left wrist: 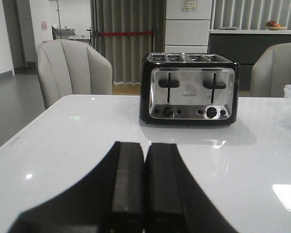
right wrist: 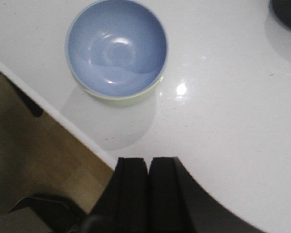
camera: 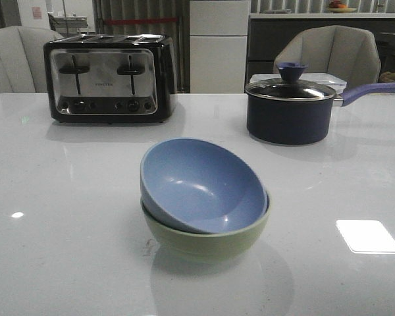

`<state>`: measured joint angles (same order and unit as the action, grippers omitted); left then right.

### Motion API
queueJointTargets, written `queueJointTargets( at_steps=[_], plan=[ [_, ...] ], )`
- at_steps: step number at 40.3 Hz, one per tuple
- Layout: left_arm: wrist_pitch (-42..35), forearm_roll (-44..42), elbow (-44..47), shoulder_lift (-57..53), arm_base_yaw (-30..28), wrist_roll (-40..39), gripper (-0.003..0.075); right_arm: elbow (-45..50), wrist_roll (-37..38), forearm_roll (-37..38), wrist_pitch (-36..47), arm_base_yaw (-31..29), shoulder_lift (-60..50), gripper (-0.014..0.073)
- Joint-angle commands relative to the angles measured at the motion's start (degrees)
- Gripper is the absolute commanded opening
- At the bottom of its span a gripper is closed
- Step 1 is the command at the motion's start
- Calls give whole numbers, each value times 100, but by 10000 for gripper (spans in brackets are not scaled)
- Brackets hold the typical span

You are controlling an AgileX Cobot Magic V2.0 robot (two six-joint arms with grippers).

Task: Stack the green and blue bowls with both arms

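The blue bowl [camera: 201,186] sits tilted inside the green bowl [camera: 207,240] on the white tabletop [camera: 66,217] (toaster [camera: 110,78] behind), while left hand [left wrist: 144,187] and right hand [right wrist: 148,191] are clenched, empty.

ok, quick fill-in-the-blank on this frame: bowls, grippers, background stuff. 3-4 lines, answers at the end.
1. The blue bowl sits tilted inside the ____ bowl.
2. Both the left gripper and the right gripper have their fingers ____.
3. The saucepan has its lid ____.
4. Behind the bowls, on the left side of the table, stands a ____.

Answers: green; shut; on; toaster
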<state>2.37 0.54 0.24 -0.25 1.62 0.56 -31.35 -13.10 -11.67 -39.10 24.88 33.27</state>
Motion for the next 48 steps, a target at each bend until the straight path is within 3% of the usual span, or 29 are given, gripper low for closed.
queueJointTargets(
  at_steps=[1,8,15,21,37,40,45,48],
  plan=[
    [-528,-5,26,-120,5,-56,93,170,-66,163,899,-495,-505,54],
    [-528,-5,26,-120,5,-56,93,1304,-66,190,2340,-1595,-1788,54],
    [-528,-5,26,-120,5,-56,93,2526,-53,127,3355,-2273,-2936,54],
    [-528,-5,26,-120,5,-56,93,3304,-53,-64,3910,-2364,-3515,54],
    [-528,-5,26,-108,5,-56,93,3276,-39,-69,3860,-2352,-3497,54],
    [-528,-5,26,-108,5,-56,93,3276,327,149,4007,-2338,-3499,54],
    [-528,-5,26,-108,5,-56,93,3276,1801,1468,4338,-2338,-3499,54],
    [-528,-5,26,-108,5,-56,93,3276,2024,1626,4355,-2338,-3499,54]
  ],
)
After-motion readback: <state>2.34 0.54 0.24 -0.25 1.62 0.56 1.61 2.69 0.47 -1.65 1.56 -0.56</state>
